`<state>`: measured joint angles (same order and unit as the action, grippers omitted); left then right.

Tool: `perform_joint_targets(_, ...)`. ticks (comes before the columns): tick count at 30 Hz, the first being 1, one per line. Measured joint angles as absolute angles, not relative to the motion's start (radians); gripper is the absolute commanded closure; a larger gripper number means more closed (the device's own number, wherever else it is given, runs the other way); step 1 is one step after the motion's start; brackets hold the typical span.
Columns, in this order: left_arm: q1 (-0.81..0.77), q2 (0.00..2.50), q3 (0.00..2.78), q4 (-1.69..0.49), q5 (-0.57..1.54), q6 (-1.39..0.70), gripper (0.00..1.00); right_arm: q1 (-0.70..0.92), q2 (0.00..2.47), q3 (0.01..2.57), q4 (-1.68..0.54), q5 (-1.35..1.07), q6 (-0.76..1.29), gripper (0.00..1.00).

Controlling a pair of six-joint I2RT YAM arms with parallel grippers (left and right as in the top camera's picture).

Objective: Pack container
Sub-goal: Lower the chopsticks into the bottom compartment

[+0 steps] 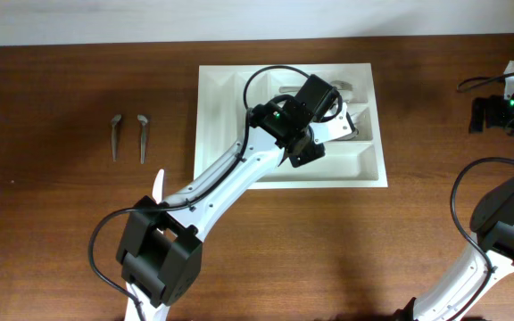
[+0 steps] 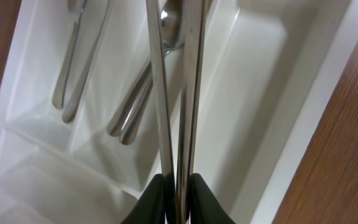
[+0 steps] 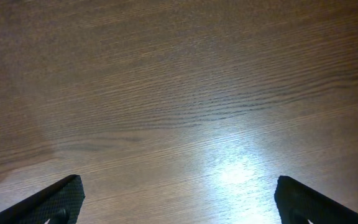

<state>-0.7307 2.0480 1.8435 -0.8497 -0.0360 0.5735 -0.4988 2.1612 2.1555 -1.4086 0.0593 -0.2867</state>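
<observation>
The container point(image 1: 214, 125), a white compartment tray, lies at the table's middle back. My left gripper point(image 1: 333, 125) hangs over its right half, shut on two slim metal cutlery pieces point(image 2: 160, 93) that run side by side straight out from between the black fingers point(image 2: 207, 199). Below them the left wrist view shows the container point(image 2: 272, 81) with two spoons point(image 2: 166, 28) in one long compartment and two handles point(image 2: 73, 68) in the one beside it. My right gripper point(image 3: 179, 186) stands open over bare wood at the far right of the table point(image 1: 493, 111).
Two metal utensils point(image 1: 114, 135) point(image 1: 142, 138) lie on the wood left of the container. A white piece point(image 1: 157, 183) pokes out beside the left arm's base. Cables loop near the right arm point(image 1: 471, 192).
</observation>
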Motion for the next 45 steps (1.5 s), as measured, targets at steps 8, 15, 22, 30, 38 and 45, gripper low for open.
perform_joint_targets(8,-0.731,2.048,1.843,-0.85,-0.043,0.711,0.86,-0.499,2.161,2.156,-1.409,0.059,-0.287,0.01)
perform_joint_targets(15,-0.731,2.048,1.843,-0.853,-0.039,0.749,0.81,-0.499,2.161,2.156,-1.409,0.059,-0.287,0.01)
perform_joint_targets(22,-0.731,2.062,1.843,-0.853,-0.018,0.764,0.82,-0.499,2.161,2.156,-1.409,0.059,-0.287,0.01)
perform_joint_targets(30,-0.731,2.181,1.843,-0.853,-0.012,0.764,0.82,-0.499,2.161,2.156,-1.409,0.059,-0.287,0.01)
perform_joint_targets(38,-0.731,2.221,1.843,-0.853,-0.012,0.765,0.76,-0.499,2.161,2.156,-1.409,0.059,-0.287,0.01)
perform_joint_targets(45,-0.731,2.224,1.843,-0.854,-0.012,0.767,0.76,-0.499,2.161,2.156,-1.409,0.059,-0.287,0.01)
